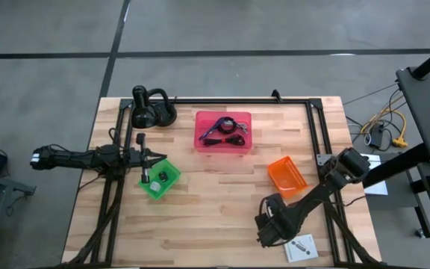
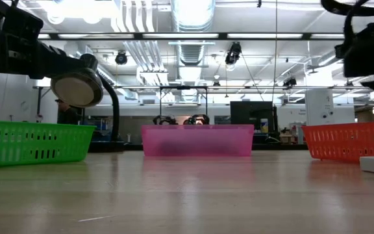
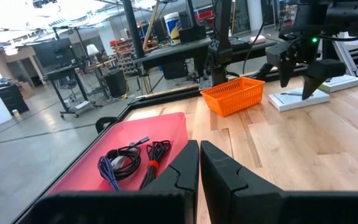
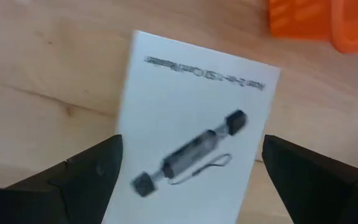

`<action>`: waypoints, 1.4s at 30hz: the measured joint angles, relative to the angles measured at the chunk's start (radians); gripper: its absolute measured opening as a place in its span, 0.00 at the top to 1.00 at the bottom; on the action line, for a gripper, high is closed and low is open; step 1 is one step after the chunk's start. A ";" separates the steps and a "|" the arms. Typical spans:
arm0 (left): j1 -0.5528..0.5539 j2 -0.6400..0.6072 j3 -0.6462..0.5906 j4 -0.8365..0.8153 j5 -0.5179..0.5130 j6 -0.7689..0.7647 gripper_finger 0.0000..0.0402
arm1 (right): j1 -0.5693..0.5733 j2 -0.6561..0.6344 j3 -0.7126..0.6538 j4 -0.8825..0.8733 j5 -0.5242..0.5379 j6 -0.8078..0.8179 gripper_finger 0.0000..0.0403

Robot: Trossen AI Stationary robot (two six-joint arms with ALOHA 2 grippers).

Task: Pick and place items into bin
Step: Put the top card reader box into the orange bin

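The right gripper (image 1: pixel 275 233) hangs with fingers spread wide over the flat white packet (image 4: pixel 191 140) at the table's near right, seemingly lined up to grab it, while the left gripper (image 3: pixel 199 180) waits closed by the green bin (image 1: pixel 159 179).

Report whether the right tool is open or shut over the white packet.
Open. In the right wrist view the right tool has its two dark fingers spread to either side of the white packet, which lies flat on the table, not gripped.
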 joint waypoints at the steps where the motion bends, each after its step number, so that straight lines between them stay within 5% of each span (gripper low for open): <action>1: 0.000 0.002 0.000 -0.001 0.000 0.000 1.00 | 0.004 0.000 -0.005 -0.001 0.001 0.003 0.09; 27: 0.000 0.009 0.000 -0.001 0.000 0.000 1.00 | 0.068 -0.011 -0.132 0.188 0.043 0.203 0.09; 42: 0.000 0.012 0.000 -0.002 0.000 0.000 1.00 | 0.114 -0.016 -0.155 0.234 0.028 0.177 0.09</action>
